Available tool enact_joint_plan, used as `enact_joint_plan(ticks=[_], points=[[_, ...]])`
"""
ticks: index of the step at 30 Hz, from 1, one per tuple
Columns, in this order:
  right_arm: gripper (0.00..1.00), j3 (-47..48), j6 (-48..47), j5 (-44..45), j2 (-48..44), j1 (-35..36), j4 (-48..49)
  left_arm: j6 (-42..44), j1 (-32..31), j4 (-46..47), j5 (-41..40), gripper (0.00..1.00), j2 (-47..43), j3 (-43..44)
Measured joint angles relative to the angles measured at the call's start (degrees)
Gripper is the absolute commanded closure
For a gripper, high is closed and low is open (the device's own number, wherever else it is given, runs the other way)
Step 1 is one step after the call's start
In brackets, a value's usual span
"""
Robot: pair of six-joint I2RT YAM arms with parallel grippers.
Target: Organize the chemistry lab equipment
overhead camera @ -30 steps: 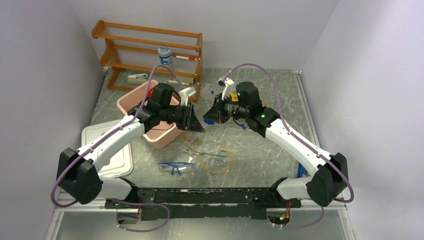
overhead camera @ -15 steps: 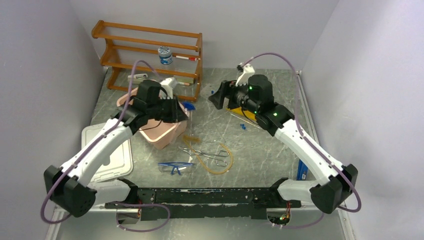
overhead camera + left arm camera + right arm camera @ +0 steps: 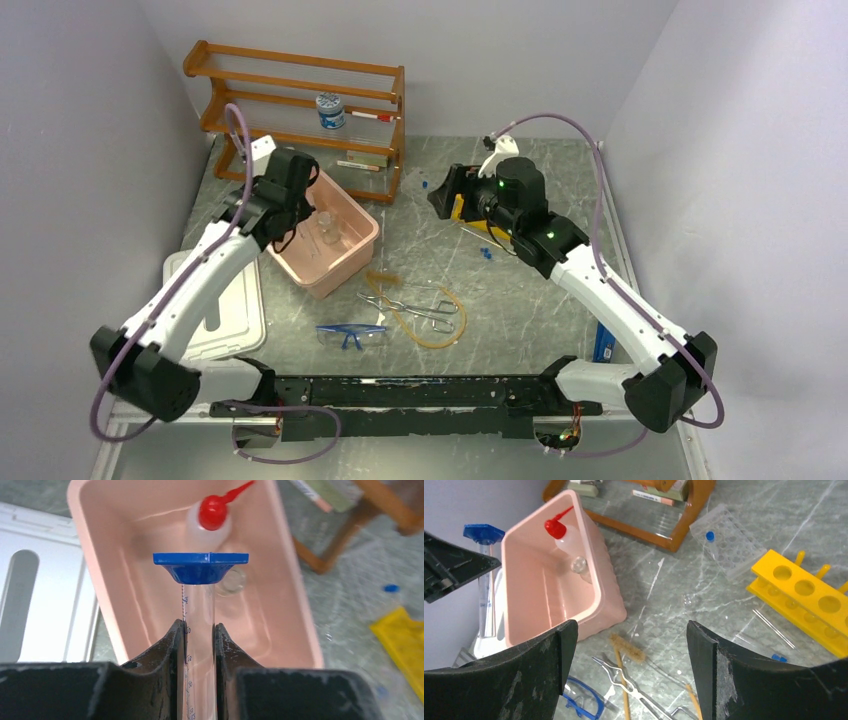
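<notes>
Grey table (image 3: 500,320): left jaws clamp cylinder (image 3: 199,605); right jaws wide.

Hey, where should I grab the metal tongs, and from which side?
Grip the tongs mid-shaft, where the two arms run close together, coming straight down with the jaws across their length. They lie flat on the table, and either long side offers purchase. The amber tubing loops by the handle end; probably best avoided.
</notes>
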Motion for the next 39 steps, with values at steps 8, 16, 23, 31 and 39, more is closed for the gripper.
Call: enact_joint_plan(ticks=[8,16,23,31,39], points=[[0.17,-2.6,-0.4,-0.2,0.5,-0.2,0.0,-5.0,4.9,0.5,-4.2,0.95,9.7,-5.6],[0.18,-5.4,-0.4,-2.7,0.9,-0.3,0.9,-4.6,6.6,5.4,-2.7,0.95,17.5,-7.8],[0.19,-8.3,0.2,-3.1,2.0,-0.3,2.0,-4.5,6.8,9.8,-4.0,0.95,23.3,-9.2],[0.2,-8.1,1.9,-2.8,7.2,-0.3,3.5,-6.2,6.9,11.9,-5.1,0.84,25.9,-13.1],[0.21,-8.0,1.9,-4.1,9.9,-0.3,4.2,-7.5,7.0,15.0,-5.5,0.7,25.9,-14.2]])
